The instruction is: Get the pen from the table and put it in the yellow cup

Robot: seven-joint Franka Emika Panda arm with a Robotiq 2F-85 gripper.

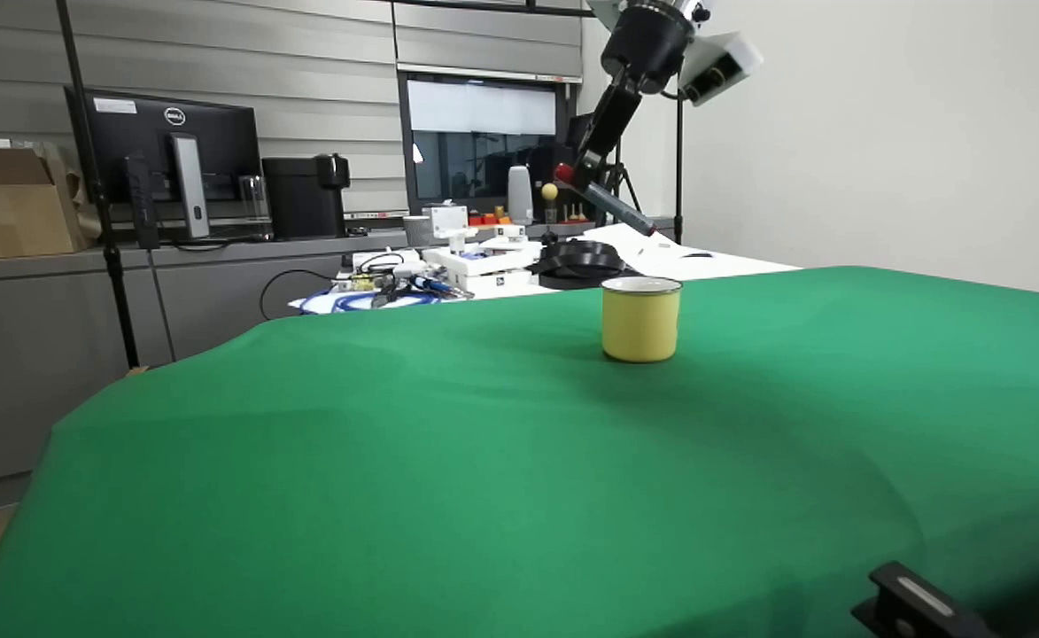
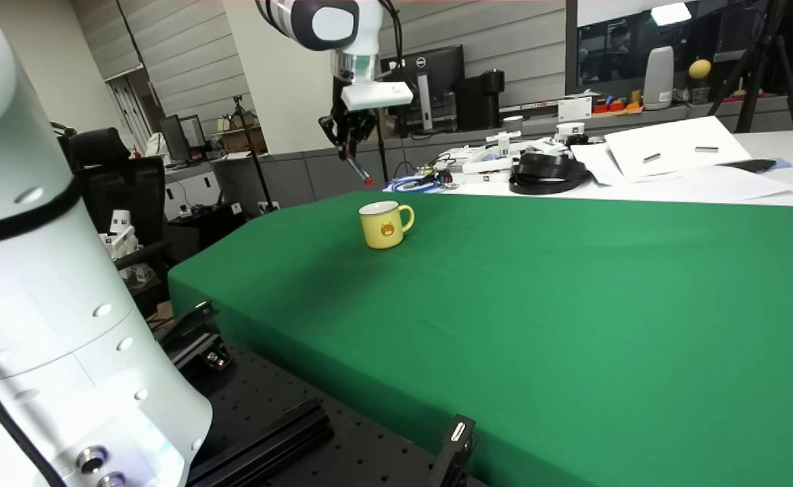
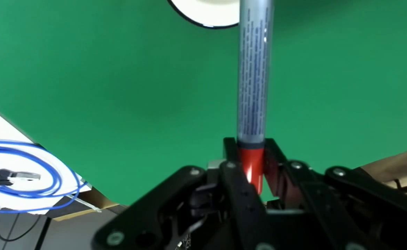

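Comes to one pen [image 3: 254, 86], one yellow cup [image 2: 374, 228] with one handle [image 2: 411, 216] and one bear face [image 2: 387, 230], and one green-covered table [image 1: 484, 478]. Adds one robot arm [image 2: 71, 291] bearing one gripper [image 3: 251, 146] with two fingers [image 3: 230, 152]. Totals, in both exterior views, one yellow ball [image 2: 700, 68] and one Dell monitor [image 1: 143, 142]; in an exterior view, also two small narrow strips [image 2: 706, 149] and one office chair [image 2: 117, 186].

The cloth-covered table [image 1: 484, 470] looks matt, the cup [image 1: 640, 321] smooth, the pen [image 3: 254, 86] glossy plastic.
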